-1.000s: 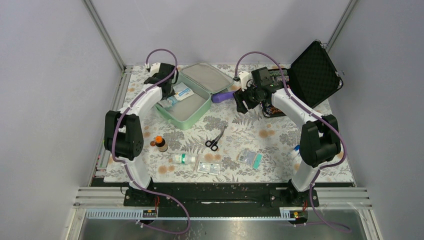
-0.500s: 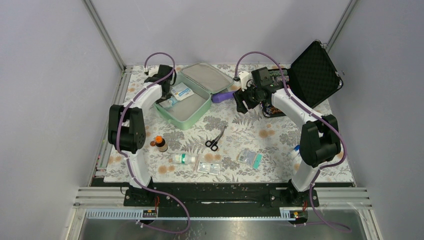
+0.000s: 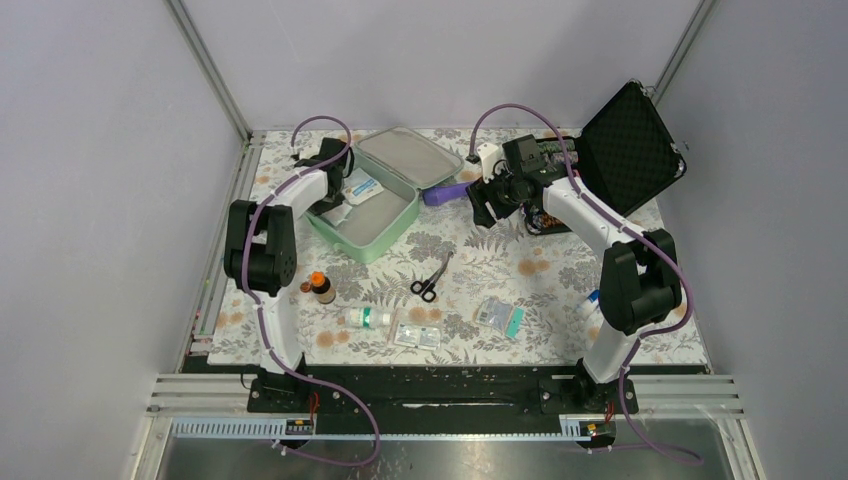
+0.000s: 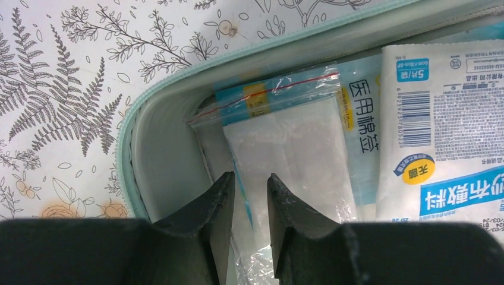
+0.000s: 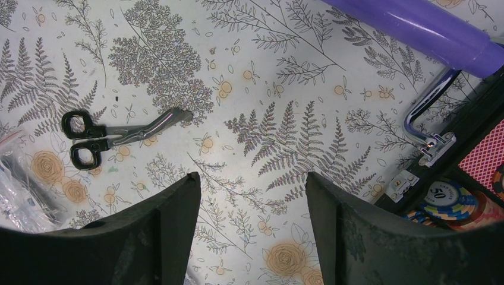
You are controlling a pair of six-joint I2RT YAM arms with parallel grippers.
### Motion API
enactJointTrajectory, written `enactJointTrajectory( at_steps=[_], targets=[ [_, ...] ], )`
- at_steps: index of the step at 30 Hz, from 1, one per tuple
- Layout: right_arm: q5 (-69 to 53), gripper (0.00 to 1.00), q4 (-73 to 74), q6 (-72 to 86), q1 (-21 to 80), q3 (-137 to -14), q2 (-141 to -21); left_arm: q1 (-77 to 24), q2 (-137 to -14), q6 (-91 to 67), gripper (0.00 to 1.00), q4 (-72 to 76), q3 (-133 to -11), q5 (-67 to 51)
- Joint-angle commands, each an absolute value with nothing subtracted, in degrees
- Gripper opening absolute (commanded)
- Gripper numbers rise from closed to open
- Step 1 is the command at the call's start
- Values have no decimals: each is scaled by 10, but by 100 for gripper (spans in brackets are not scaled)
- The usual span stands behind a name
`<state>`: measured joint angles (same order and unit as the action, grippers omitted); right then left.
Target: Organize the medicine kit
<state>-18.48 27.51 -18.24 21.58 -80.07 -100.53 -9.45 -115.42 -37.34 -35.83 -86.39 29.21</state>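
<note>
Left wrist view is showing the left gripper (image 4: 249,176) over a clear zip bag (image 4: 291,148) inside the open mint-green medicine kit (image 4: 160,148), sitting back left on the floral tablecloth (image 4: 59,89), while the right gripper (image 5: 252,178) is hovering spread wide.

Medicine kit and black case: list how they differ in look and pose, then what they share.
The medicine kit is mint-green with a smooth grey inside; the black case is lined with dimpled foam. The kit's lid lies back nearly flat; the black case's lid stands up. The kit holds packets; the black case holds chips. Both are open.
</note>
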Motion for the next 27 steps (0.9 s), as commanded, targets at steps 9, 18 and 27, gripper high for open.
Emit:
enactJointTrajectory(
  at_steps=[9, 18, 27],
  targets=[
    [-181, 72, 266, -186, 213, -798, -983, -94, -1061, -284, 31, -293, -895, 258],
    [-184, 72, 267, -184, 213, -774, -961, -99, -910, -14, 64, -141, -757, -182],
    [-177, 72, 277, -188, 213, -723, -912, -149, -898, 445, 69, -520, -759, -525]
  ],
)
